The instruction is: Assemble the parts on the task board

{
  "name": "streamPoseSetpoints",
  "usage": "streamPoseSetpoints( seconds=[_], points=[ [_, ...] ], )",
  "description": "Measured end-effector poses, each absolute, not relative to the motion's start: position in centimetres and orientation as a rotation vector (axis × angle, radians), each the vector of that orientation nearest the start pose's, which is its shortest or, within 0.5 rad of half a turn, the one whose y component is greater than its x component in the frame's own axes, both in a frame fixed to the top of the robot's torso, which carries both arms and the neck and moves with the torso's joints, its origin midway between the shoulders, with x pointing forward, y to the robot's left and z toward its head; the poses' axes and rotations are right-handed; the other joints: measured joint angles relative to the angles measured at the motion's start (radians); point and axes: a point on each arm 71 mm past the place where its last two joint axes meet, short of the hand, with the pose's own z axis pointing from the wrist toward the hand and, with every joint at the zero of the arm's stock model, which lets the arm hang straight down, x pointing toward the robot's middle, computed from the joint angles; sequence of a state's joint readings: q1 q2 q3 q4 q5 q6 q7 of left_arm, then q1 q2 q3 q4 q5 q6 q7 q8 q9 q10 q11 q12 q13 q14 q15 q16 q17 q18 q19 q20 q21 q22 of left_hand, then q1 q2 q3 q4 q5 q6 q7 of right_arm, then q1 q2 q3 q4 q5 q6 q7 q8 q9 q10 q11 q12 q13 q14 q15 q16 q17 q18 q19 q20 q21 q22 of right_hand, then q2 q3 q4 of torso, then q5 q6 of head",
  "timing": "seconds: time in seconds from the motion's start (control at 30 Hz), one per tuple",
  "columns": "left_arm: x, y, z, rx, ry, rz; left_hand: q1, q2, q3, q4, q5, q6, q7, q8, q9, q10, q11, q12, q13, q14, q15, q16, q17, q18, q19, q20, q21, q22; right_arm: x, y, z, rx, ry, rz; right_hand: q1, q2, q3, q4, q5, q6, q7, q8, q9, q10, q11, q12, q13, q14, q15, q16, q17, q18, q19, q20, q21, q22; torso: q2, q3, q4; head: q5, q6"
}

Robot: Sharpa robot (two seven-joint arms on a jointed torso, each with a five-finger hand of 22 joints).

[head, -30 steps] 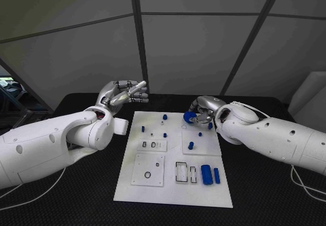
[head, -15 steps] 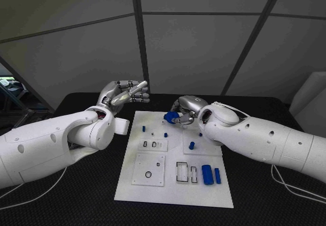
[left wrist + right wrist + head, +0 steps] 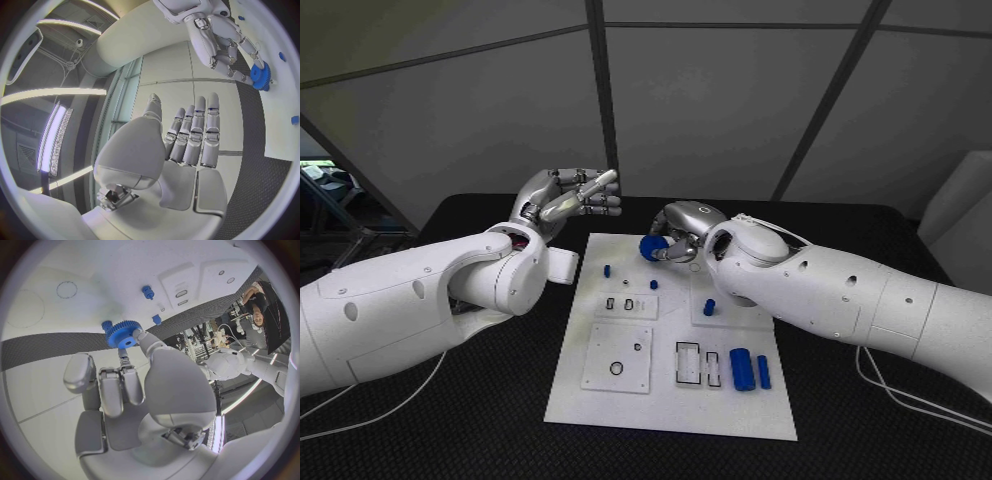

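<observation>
One blue gear (image 3: pixel 122 333) sat pinched in the fingertips of your right hand (image 3: pixel 678 230), which hung over the far end of the white board (image 3: pixel 672 395), the gear on the side nearest your left hand (image 3: pixel 568 197). Just past the gear a small blue peg (image 3: pixel 147 291) stood upright on the board. Your left hand was raised off the board's far left corner, fingers straight and close together, holding nothing. Nearer you, two blue cylinders (image 3: pixel 749 371) lay side by side.
</observation>
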State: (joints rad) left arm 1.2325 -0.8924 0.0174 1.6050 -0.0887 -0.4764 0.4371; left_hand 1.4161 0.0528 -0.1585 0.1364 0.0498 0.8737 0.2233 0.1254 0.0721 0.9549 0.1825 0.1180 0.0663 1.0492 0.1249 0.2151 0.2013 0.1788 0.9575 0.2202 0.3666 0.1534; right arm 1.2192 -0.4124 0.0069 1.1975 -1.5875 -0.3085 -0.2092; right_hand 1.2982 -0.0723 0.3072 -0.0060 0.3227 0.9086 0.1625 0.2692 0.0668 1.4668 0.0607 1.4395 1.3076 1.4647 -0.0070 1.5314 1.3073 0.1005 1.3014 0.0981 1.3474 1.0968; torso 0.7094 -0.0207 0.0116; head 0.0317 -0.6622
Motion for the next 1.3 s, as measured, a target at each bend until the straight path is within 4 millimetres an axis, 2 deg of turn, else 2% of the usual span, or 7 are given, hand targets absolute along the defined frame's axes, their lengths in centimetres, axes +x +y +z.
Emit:
streamPoseSetpoints(
  seconds=[0.23, 0.43, 0.83, 1.2, 1.3],
  points=[
    [48.8, 21.6, -13.0, -0.983, 1.247, -1.484, 0.0, 0.0, 0.0, 0.0, 0.0, 0.0, 0.0, 0.0, 0.0, 0.0, 0.0, 0.0, 0.0, 0.0, 0.0, 0.0, 0.0, 0.0, 0.0, 0.0, 0.0, 0.0, 53.6, -6.3, -18.1, -0.263, 1.595, 0.591, -0.005, -0.005, 0.001, 0.001, 0.0, 0.0, 0.0, -0.002, 0.0, 0.0, 0.0, 0.0, 0.0, 0.0, 0.0, 0.0, 0.0, 0.0, 0.0, 0.0, 0.0, 0.0, -0.001, 0.0008, -0.0012, 0.001, -0.004],
    [48.8, 21.6, -13.0, -0.983, 1.248, -1.484, 0.0, 0.0, 0.0, 0.0, 0.0, 0.0, 0.0, 0.0, 0.0, 0.0, 0.0, 0.0, 0.0, 0.0, 0.0, 0.0, 0.0, 0.0, 0.0, 0.0, 0.0, 0.0, 53.8, -6.2, -18.4, -0.27, 1.606, 0.577, -0.006, -0.007, 0.001, 0.001, 0.0, 0.002, -0.003, 0.002, 0.0, 0.0, 0.0, 0.0, 0.0, 0.0, 0.0, 0.0, 0.0, 0.0, 0.0, 0.0, 0.0, 0.0, -0.001, 0.0008, -0.0028, 0.001, -0.007],
    [48.8, 21.5, -13.0, -0.983, 1.249, -1.486, 0.0, 0.0, 0.0, 0.0, 0.0, 0.0, 0.0, 0.0, 0.0, 0.0, 0.0, 0.0, 0.0, 0.0, 0.0, 0.0, 0.0, 0.0, 0.0, 0.0, 0.0, 0.0, 54.1, -5.7, -18.6, -0.278, 1.614, 0.566, -0.009, -0.009, 0.01, -0.002, -0.004, 0.002, -0.005, 0.002, 0.001, 0.0, 0.0, 0.0, 0.0, 0.0, 0.0, 0.0, 0.0, 0.0, 0.0, 0.0, 0.0, 0.0, -0.002, 0.0006, -0.0018, 0.003, -0.009],
    [48.8, 21.5, -13.0, -0.983, 1.249, -1.486, 0.0, 0.0, 0.0, 0.0, 0.0, 0.0, 0.0, 0.0, 0.0, 0.0, 0.0, 0.0, 0.0, 0.0, 0.0, 0.0, 0.0, 0.0, 0.0, 0.0, 0.0, 0.0, 54.2, -5.3, -18.6, -0.283, 1.611, 0.568, -0.016, -0.016, 0.017, -0.003, -0.015, 0.004, -0.007, -0.027, -0.001, -0.006, 0.006, -0.008, 0.0, 0.0, 0.0, 0.0, 0.001, 0.0, 0.0, 0.0, 0.0, -0.003, -0.002, 0.0004, -0.0015, 0.007, -0.01],
    [48.8, 21.5, -13.0, -0.983, 1.249, -1.486, 0.0, 0.0, 0.0, 0.0, 0.0, 0.0, 0.0, 0.0, 0.0, 0.0, 0.0, 0.0, 0.0, 0.0, 0.0, 0.0, 0.0, 0.0, 0.0, 0.0, 0.0, 0.0, 54.2, -5.3, -18.6, -0.286, 1.613, 0.569, -0.023, -0.019, 0.019, -0.002, -0.018, -0.001, -0.003, -0.033, -0.002, -0.006, 0.006, -0.008, 0.0, 0.0, 0.0, 0.0, 0.001, 0.0, 0.0, 0.0, 0.0, -0.004, -0.002, 0.0004, -0.0015, 0.007, -0.012]
  ],
)
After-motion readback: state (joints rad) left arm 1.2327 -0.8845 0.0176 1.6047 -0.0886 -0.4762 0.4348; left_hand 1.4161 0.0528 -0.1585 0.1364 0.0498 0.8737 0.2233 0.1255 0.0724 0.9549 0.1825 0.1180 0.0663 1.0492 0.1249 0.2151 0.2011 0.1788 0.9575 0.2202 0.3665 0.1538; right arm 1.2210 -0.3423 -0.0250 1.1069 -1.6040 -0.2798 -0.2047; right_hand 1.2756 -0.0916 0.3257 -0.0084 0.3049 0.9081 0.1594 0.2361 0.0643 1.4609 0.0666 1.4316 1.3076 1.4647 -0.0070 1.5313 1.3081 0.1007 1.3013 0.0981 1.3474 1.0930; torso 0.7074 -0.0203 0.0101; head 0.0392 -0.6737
